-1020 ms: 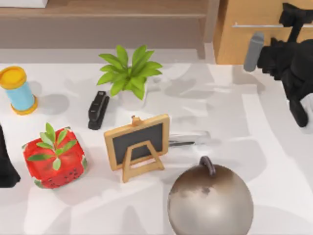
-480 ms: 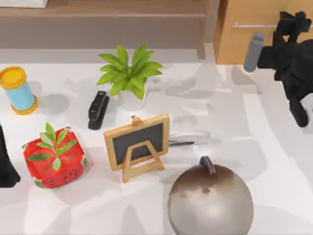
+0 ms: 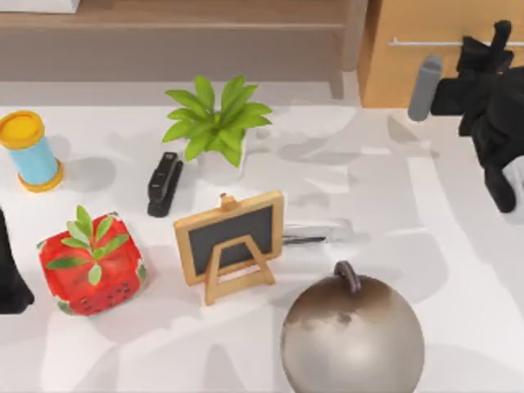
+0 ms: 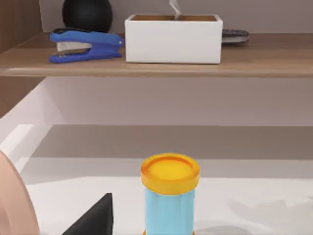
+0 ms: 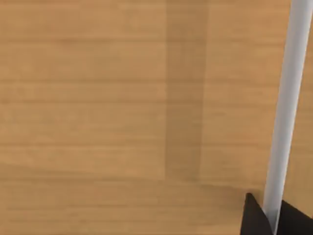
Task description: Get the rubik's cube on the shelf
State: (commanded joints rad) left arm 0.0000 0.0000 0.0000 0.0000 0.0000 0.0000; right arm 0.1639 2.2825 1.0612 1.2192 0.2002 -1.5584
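My right hand [image 3: 491, 41] sits at the upper right of the top view, against the light-orange drawer cabinet [image 3: 426, 74], its fingertips [image 5: 254, 218] set on either side of the silver handle [image 5: 286, 112]. Whether they are clamped on it, I cannot tell. My left arm [image 3: 10, 274] is parked at the tabletop's [image 3: 393, 205] left edge. The shelf [image 3: 172, 45] runs along the upper left.
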